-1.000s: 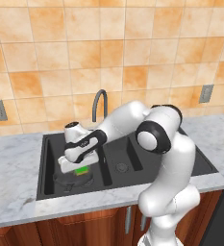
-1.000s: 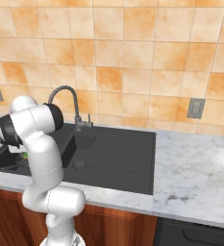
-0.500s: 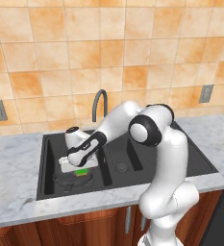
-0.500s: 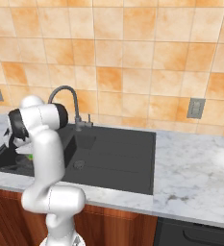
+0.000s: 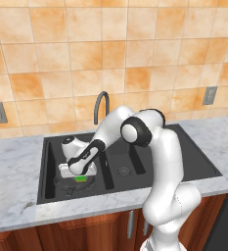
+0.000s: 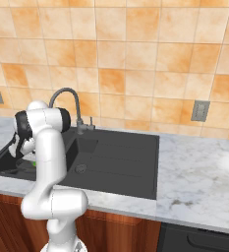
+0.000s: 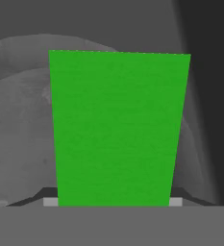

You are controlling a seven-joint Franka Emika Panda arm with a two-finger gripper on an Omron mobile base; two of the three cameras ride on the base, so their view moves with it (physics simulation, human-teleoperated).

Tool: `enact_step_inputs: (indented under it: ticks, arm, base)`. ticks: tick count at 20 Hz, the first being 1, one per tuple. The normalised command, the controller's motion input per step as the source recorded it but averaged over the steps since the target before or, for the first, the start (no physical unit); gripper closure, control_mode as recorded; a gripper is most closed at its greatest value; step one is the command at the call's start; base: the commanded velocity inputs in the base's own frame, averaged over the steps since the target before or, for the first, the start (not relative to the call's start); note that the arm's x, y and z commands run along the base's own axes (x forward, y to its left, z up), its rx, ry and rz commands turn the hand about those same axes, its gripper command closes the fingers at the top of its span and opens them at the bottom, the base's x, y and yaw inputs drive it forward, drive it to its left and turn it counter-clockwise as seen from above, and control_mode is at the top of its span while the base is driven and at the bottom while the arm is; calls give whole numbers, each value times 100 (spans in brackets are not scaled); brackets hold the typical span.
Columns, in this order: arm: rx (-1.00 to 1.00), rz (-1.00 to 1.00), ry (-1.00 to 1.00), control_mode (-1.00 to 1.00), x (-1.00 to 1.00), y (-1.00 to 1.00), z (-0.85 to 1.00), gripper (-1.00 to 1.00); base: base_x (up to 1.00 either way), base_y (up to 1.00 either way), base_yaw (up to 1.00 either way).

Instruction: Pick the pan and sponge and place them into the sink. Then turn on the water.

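Observation:
My gripper (image 5: 76,175) reaches down into the large left basin of the black sink (image 5: 149,166), shut on the green-topped sponge (image 5: 80,178). In the hand view the sponge (image 7: 116,127) fills the span between the two fingertips, its green face toward the camera. Under it lies the dark grey pan (image 7: 17,120), which sits in the same basin, with its rim (image 5: 66,188) showing beneath my hand. How high the sponge hangs above the pan is not clear. No water falls from the grey gooseneck faucet (image 5: 102,104).
The sink's small middle basin with a round metal drain (image 5: 124,170) and the drainboard (image 6: 121,157) lie to the right. Grey marble counter (image 6: 199,172) surrounds the sink. Behind it the faucet lever (image 6: 90,124) stands against the tiled wall.
My hand has come down and slightly left with the sponge, from above the basin to low inside it over the pan. The grip on the sponge is unchanged.

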Motion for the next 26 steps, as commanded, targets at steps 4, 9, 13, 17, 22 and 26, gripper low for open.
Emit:
enact_step_inputs:
  ticks: [4, 9, 13, 17, 22, 26]
  arm:
    - [-7, -18, -3, -100, 30, 26, -26, -100]
    - [-5, -19, -3, -100, 19, 16, -25, -100]
    - [-1, -17, -7, -100, 1, 1, -2, -100]
    - [0, -16, -12, -100, -18, 0, 35, -100]
    - [0, -12, -15, -100, -51, 0, 55, -100]
    - [0, -7, -15, -100, -49, -6, 42, -100]
  base:
    - [0, 0, 0]
    - [0, 0, 0]
    - [0, 0, 0]
    - [0, 0, 0]
    - [0, 0, 0]
    - [0, 0, 0]
